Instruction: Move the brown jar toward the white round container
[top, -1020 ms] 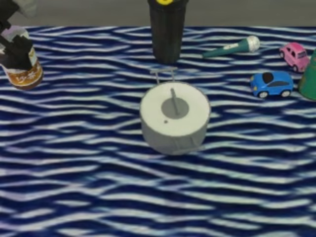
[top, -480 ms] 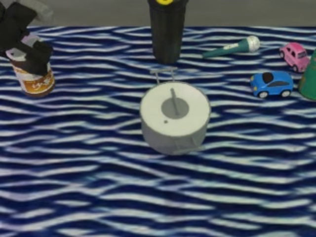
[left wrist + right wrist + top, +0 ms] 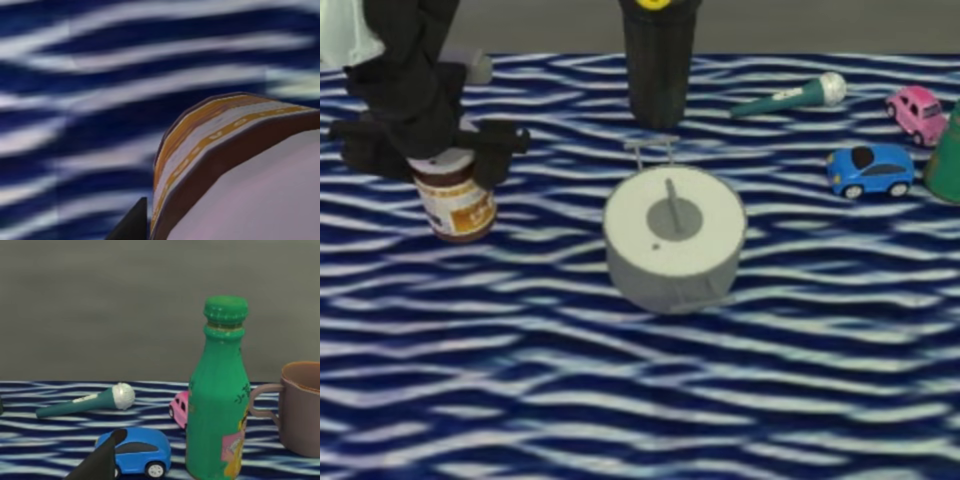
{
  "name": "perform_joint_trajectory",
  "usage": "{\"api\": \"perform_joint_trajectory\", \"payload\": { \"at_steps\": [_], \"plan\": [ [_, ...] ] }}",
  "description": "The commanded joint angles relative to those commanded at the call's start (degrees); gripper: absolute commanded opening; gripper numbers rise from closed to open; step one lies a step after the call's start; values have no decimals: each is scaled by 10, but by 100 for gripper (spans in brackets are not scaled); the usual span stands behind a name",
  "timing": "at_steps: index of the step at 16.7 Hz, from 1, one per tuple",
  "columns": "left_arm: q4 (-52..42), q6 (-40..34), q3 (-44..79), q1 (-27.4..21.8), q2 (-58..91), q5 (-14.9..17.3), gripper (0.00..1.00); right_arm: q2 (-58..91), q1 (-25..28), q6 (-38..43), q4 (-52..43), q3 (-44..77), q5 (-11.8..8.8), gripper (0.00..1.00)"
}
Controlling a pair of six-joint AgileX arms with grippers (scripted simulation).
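At the table's left, our left gripper (image 3: 432, 150) is clamped around the top of the brown jar (image 3: 455, 205), gripping from above so the jar hangs upright with its label showing below the fingers. The jar sits directly under the gripper, left of the white round container (image 3: 674, 238) and still apart from it. That container stands mid-table, in front of a tall black cylinder (image 3: 660, 60). Our right arm is parked off the right side; we cannot tell how its fingers stand.
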Motion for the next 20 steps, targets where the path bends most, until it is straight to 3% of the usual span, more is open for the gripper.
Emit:
{"api": "perform_joint_trajectory", "payload": {
  "at_steps": [5,11,20],
  "plan": [
    [47,-119,-66,-48,-30,-40,0,0,0,0,0,0,0,100],
    [51,-124,-70,-48,-28,-41,0,0,0,0,0,0,0,100],
    [144,-119,-108,-45,24,-40,0,0,0,0,0,0,0,100]
  ]
}}
